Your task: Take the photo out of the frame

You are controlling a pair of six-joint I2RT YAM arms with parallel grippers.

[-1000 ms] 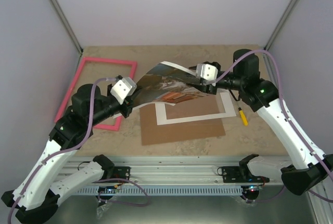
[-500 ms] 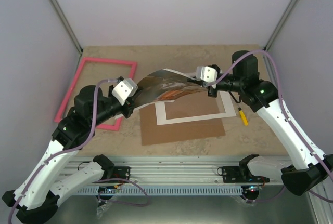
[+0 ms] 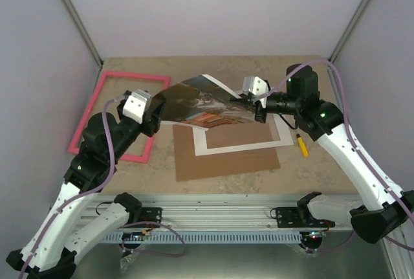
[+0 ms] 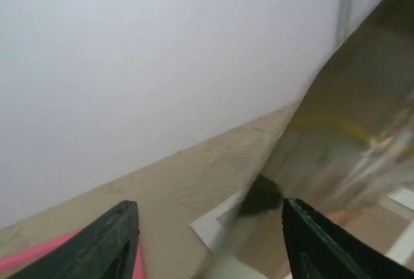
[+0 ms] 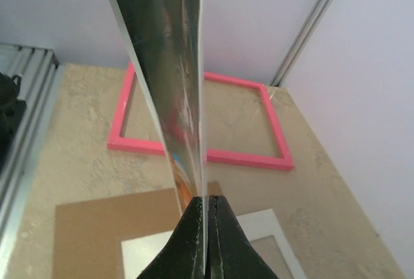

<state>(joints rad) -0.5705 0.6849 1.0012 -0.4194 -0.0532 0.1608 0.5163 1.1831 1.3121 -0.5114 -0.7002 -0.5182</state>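
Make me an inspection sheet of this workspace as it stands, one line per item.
Surface: beige table, mottled.
Job's things: photo held in the air, out of the frame; pink frame lies empty at left.
Clutter: white mat on brown backing board; yellow tool to their right.
Grippers: right gripper shut on photo's edge; left gripper open at the other edge.
Cables: purple cable along each arm.
Surroundings: pale walls; metal rails at the corners and front edge.

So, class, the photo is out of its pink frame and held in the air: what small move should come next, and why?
Probably the right gripper should lower the photo flat onto the white mat. Its jaws alone pinch the print's edge; the left gripper stands open, and the frame lies empty.
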